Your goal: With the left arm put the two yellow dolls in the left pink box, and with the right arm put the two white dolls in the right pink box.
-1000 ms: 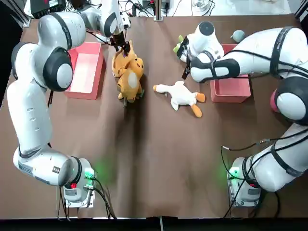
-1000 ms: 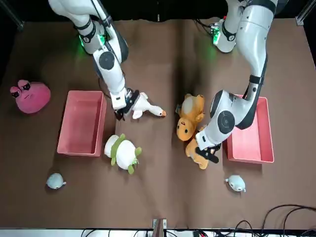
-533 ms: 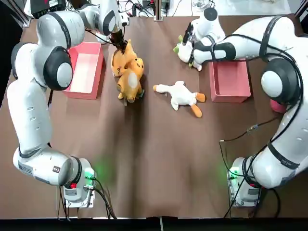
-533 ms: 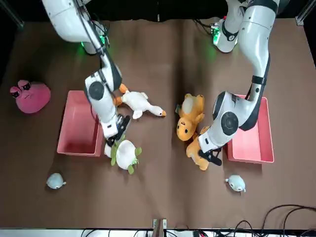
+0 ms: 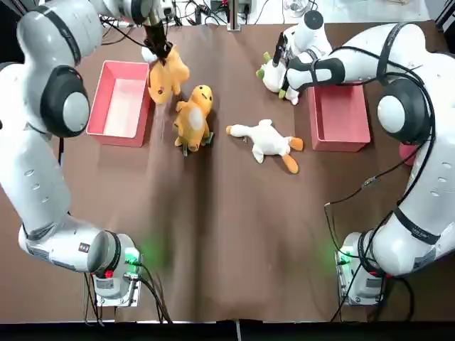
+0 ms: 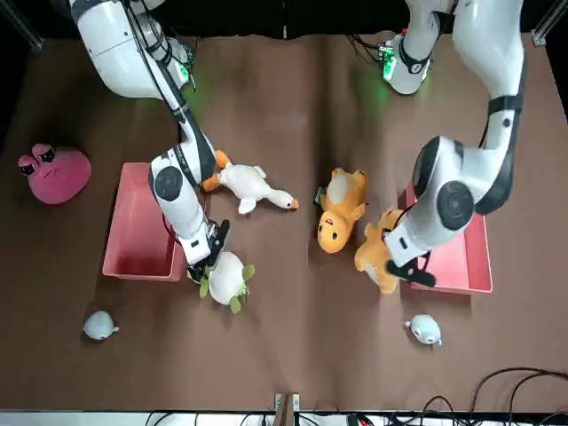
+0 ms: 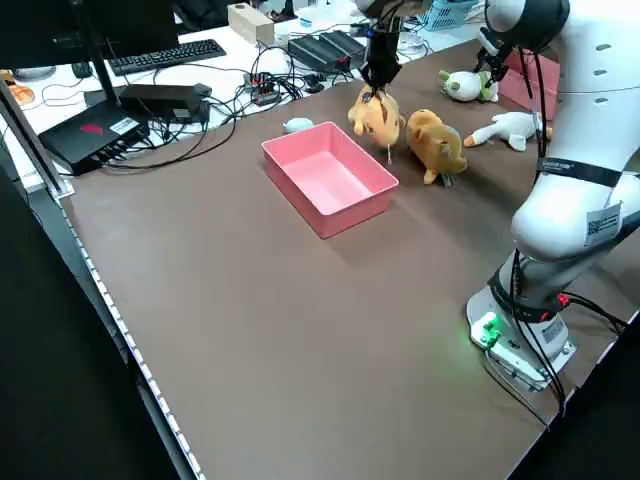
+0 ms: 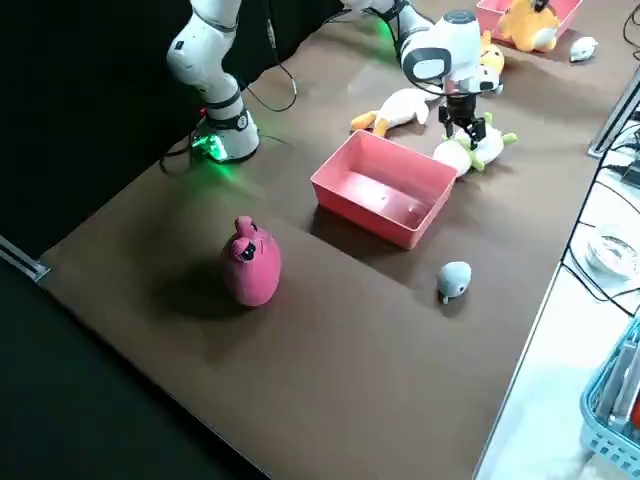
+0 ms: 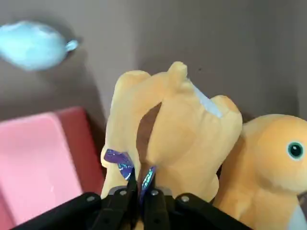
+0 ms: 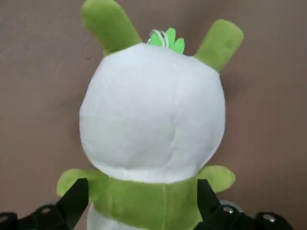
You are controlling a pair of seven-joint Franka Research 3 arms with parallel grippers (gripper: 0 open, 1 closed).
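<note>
Right wrist: right hand (image 10: 144, 203) astride green-white doll (image 10: 153, 115); top hides fingertips.

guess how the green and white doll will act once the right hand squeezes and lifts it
The green and white doll will probably squash a little, since its seamed fabric body looks stuffed. It seems likely light for its size, being a plush. The big round head may loll or swing, as the right hand has its open fingers either side of the narrower body below it.
</note>
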